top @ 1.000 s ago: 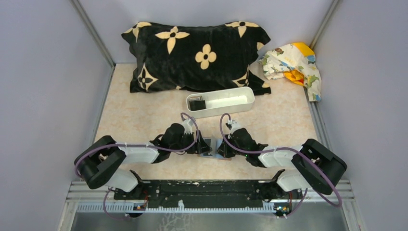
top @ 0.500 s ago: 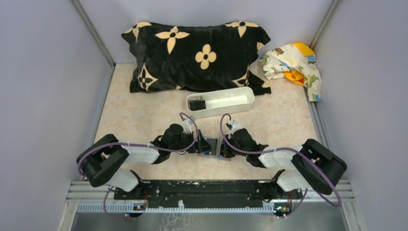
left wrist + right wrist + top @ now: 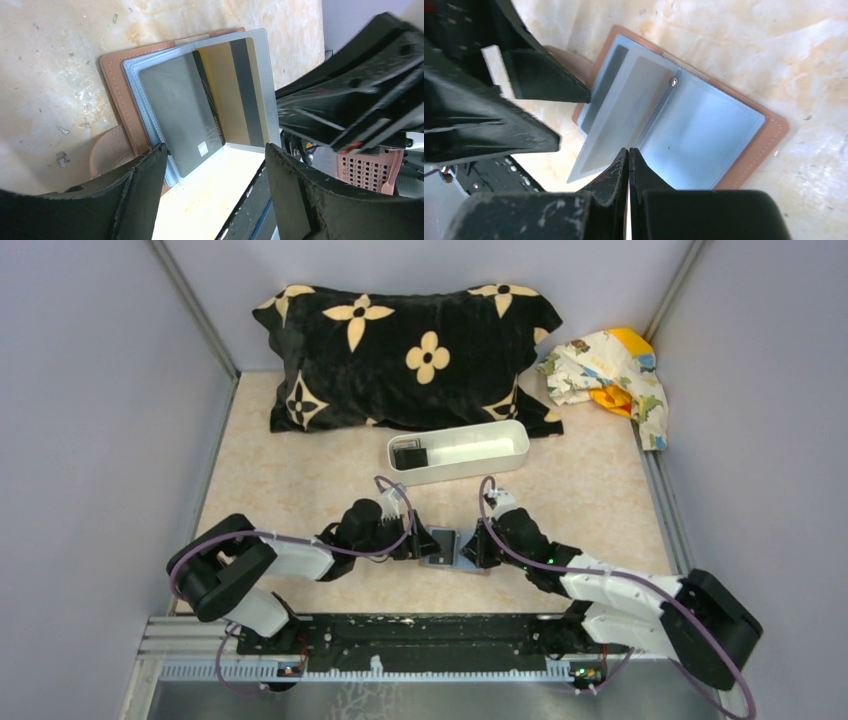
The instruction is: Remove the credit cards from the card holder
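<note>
The card holder [image 3: 442, 546] lies open on the table between my two grippers, brown rim [image 3: 114, 75] outside, light blue inside [image 3: 706, 142]. A dark grey credit card [image 3: 177, 112] sits in its slot. A tan-yellow card [image 3: 220, 85] with a dark stripe sits in a clear flap that stands raised. My left gripper [image 3: 216, 148] is open at the left end of the holder with the dark grey card between its fingers. My right gripper [image 3: 629, 150] is shut, tips down on the holder's inner fold beside the raised flap [image 3: 624, 110], with nothing visible between them.
A long white tray [image 3: 470, 450] stands beyond the holder, a dark flat piece [image 3: 408, 456] in its left end. A black flowered pillow [image 3: 410, 355] lies at the back, a crumpled printed cloth [image 3: 612, 375] at the back right. Walls close in both sides.
The left gripper has barely moved. The right arm's elbow has swung out to the right and lower.
</note>
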Robot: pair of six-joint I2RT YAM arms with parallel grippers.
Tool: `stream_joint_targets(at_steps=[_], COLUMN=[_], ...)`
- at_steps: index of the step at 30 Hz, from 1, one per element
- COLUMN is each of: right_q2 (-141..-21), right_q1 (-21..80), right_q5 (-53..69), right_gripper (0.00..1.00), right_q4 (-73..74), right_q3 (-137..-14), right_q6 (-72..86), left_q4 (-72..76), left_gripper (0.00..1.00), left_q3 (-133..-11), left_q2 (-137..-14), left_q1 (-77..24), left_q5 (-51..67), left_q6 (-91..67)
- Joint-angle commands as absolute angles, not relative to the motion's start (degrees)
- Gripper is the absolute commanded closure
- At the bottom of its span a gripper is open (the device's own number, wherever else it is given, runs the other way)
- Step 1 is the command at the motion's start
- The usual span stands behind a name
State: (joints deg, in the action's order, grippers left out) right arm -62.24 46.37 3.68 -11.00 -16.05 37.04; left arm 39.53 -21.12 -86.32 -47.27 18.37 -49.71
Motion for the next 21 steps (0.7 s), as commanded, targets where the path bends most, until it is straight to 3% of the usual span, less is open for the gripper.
stream_joint_targets(at_steps=[1,7,21], right_q2=[-52.8,-47.4,-44.6], right_q1=[46.3,46.1,46.1], right_q5=[-0.8,-3.5,-0.7], right_gripper=[1.0,1.0,1.0], right_q4=[-0.1,7.2,7.6], right_q3=[-19.6,-21.6,-26.3], right_q6=[34.6,33.5,33.9], left_q4=[43.4,46.0,47.5], left_gripper=[0.23,0.23,0.24], left_q3=[-20.5,-20.7,-20.7], left_q2=[-88.2,-90.2,-91.7], left_q1=[-47.5,-47.5,-47.5], left_q5=[20.0,21.4,22.1], left_q6=[-50.3,-51.0,-50.8])
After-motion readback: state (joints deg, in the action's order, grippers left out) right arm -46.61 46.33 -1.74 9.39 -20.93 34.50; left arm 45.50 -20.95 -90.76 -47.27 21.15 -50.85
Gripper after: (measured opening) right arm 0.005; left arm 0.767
